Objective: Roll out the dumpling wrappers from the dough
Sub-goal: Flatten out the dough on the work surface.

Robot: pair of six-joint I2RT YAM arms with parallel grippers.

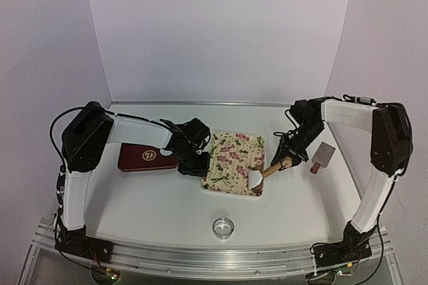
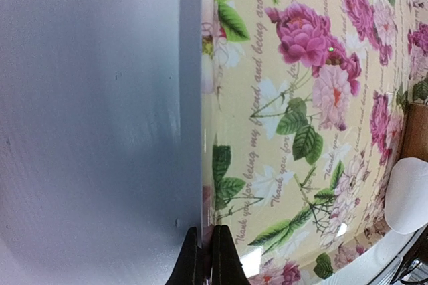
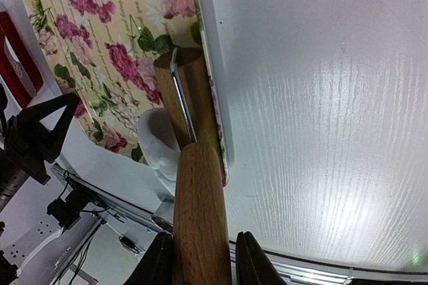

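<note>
Rolling step, at its opening. The right claw (image 1: 286, 161) pinches the handle of a wooden rolling pin (image 1: 273, 170), whose far end slants down to the dough (image 1: 256, 179), a small white lump on the near right corner of the flowered board (image 1: 231, 158). From the right wrist view the pin crosses the board's right rim, with the lump bulging out from under its left side. The lump appears thick and barely spread, and no finished wrappers show anywhere, so the task is judged to be at an early stage. The left claw (image 1: 194, 163) is pressed together at the board's left edge; whether it nips the rim or merely braces against it cannot be told. The next move likely calls for levelling the pin and pushing it across the lump toward the board's middle, since the dough sits so near the corner that it could spread over the rim. Elsewhere on the bench (image 1: 154, 205): a metal ring (image 1: 224, 227) near the front edge, a red box (image 1: 140, 158) left of the board under the left arm, and a flat scraper (image 1: 323, 156) right of the pin. None of these lies in the pin's path.
</note>
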